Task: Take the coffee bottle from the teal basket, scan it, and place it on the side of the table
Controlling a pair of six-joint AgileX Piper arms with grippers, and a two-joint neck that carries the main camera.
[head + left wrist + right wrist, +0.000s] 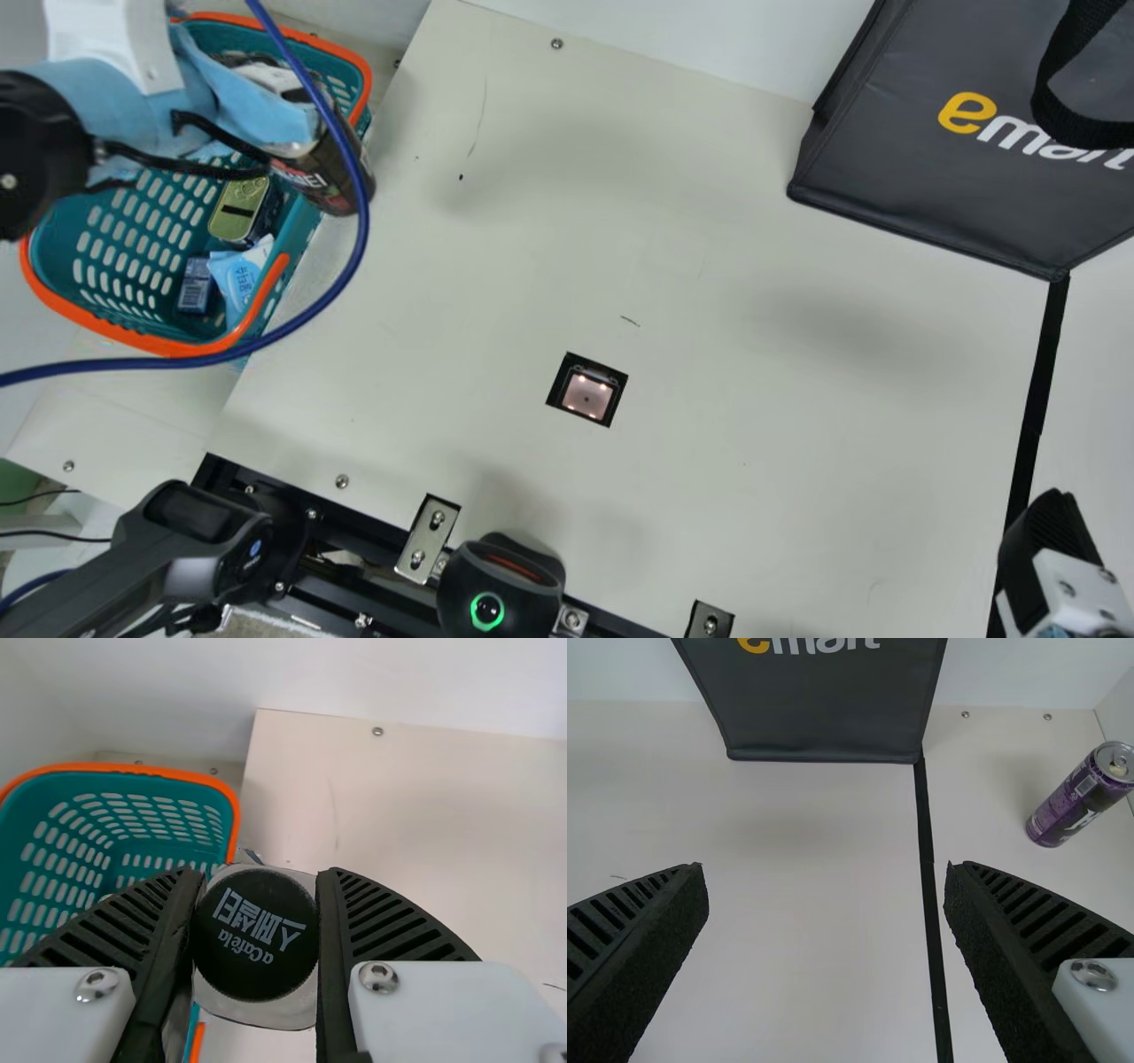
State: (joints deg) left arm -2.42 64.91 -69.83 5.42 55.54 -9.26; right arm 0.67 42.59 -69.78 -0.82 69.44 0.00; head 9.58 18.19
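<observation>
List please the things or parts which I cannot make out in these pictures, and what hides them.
- Coffee bottle: body mostly hidden by its black cap, left wrist view; partly covered by blue cable and light-blue arm sleeve, main view.
- Teal basket: some contents behind that sleeve, main view.
- Dark grey bag: top cut off by the main view's edge.
- Small blue box: print too small, main view.
</observation>
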